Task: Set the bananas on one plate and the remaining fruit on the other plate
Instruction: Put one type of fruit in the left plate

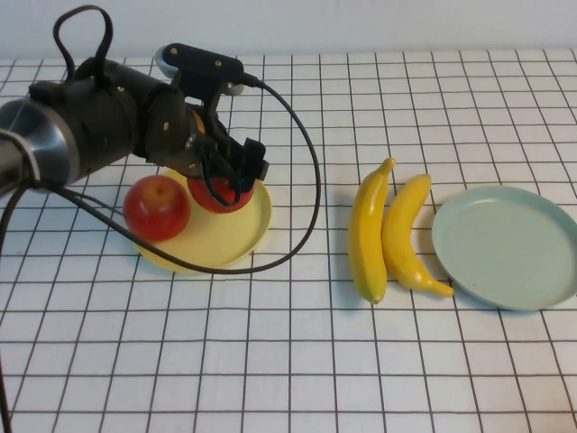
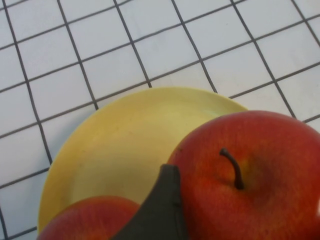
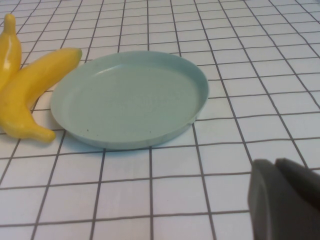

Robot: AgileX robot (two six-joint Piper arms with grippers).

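White gridded tablecloth (image 1: 297, 361), high view: your left gripper (image 1: 236, 171), jaws apart, over yellow plate (image 1: 236, 236) bearing two apples (image 1: 156, 207); bananas (image 1: 367, 230) beside blue-green plate (image 1: 509, 245). Left wrist: apples on plate. Right wrist: your right gripper (image 3: 285, 197) closed, empty.

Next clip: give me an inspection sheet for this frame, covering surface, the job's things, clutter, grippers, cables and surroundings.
Surface: white tablecloth with a dark grid.
Job's things: two apples on the yellow plate; two bananas lying side by side on the cloth beside the blue-green plate, which holds nothing.
Clutter: nothing seen.
Grippers: left gripper open over the second apple on the yellow plate; right gripper shut, above the cloth near the blue-green plate, holding nothing.
Cables: black cable looping from the left arm across the cloth by the yellow plate.
Surroundings: pale wall behind the table.
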